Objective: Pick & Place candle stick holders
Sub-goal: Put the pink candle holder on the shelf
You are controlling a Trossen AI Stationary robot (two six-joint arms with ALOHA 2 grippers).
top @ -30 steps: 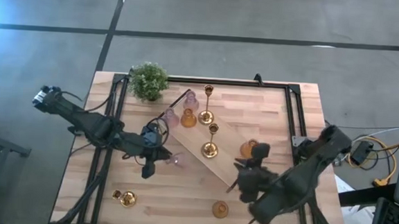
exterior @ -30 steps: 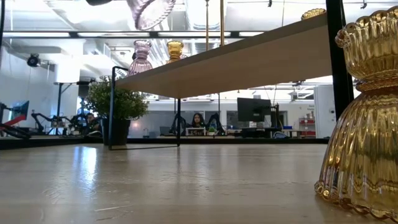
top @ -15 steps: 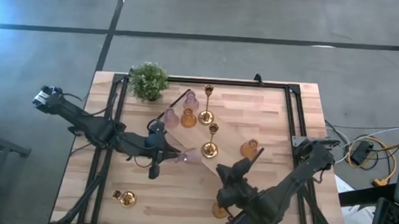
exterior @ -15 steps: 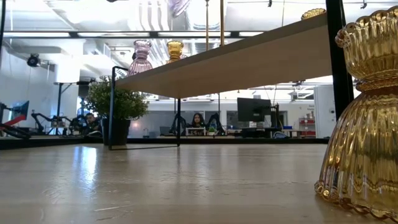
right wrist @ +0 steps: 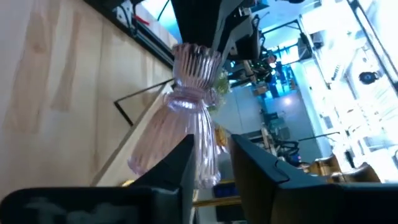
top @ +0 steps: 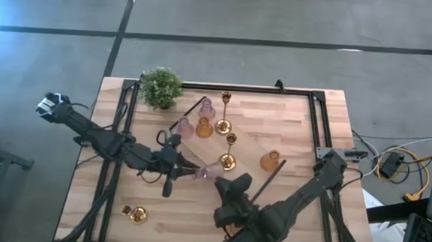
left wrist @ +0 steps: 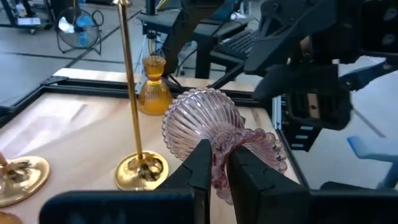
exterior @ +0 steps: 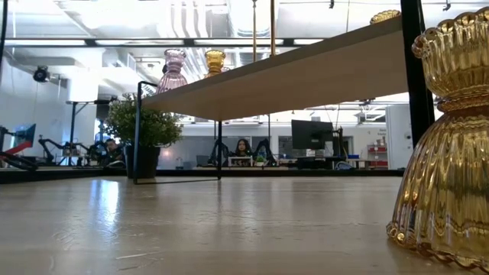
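The left hand (top: 190, 168) is clamped narrow on the small end's rim of a pale pink glass candle stick holder (top: 209, 170). In the left wrist view the two fingers (left wrist: 200, 163) pinch that ribbed pink holder (left wrist: 205, 121) at the rim of its small end, and it lies tipped on its side, clear of the wood below.

The right hand (top: 225, 189) is just beyond the far end of that holder, facing the left hand. Its fingers (right wrist: 183, 158) stand apart with the pink holder (right wrist: 186, 124) ahead of their tips. A gap shows at one side, so the grip is not closed.

Beside both hands runs the long light-wood raised shelf, set slantwise on the table (top: 306, 126). Just beside the left hand's load, on the shelf, stands a gold thin-stemmed holder (top: 227, 161). A second gold one (top: 222, 125) stands farther along the shelf. At the shelf's far end from the hands stand an amber holder (top: 204, 128) and two more pink ones (top: 185, 126), with the potted plant (top: 160, 87) past them.

On the shelf's near end, an amber holder (top: 270, 160) stands to the side of the right hand. A low gold holder (top: 135, 214) sits well apart from the left hand, near the table's edge.
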